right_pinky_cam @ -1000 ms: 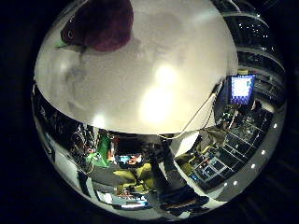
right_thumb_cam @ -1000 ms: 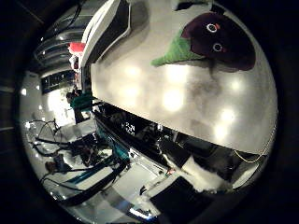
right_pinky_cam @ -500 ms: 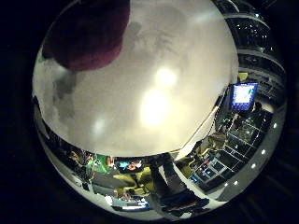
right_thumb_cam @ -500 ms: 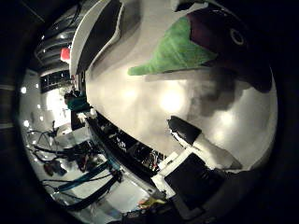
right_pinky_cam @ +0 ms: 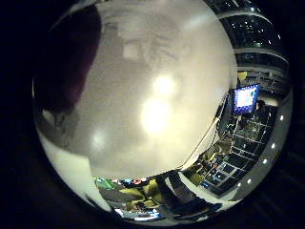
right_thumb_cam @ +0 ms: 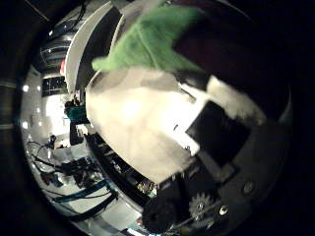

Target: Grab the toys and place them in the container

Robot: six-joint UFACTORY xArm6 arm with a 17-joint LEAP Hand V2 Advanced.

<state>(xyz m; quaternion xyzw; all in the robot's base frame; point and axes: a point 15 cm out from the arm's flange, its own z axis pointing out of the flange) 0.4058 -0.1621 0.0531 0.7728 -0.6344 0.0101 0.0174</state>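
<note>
The plush toy (right_thumb_cam: pixel 162 44), purple-bodied with a green leafy top, is seen lying on the pale table (right_pinky_cam: pixel 162 95) and filling much of both palm views, so it is located close under the palm. In the thumb side view the green part is found at roughly 12 o'clock, with the dark purple body at 1 to 2 o'clock. A white and black finger of the hand (right_thumb_cam: pixel 221 132) is seen reaching across at 3 to 5 o'clock, just beside the toy; contact cannot be confirmed. Whether the hand is released or clenched cannot be told. A lit monitor (right_pinky_cam: pixel 245 98) is visible beyond the table edge.
</note>
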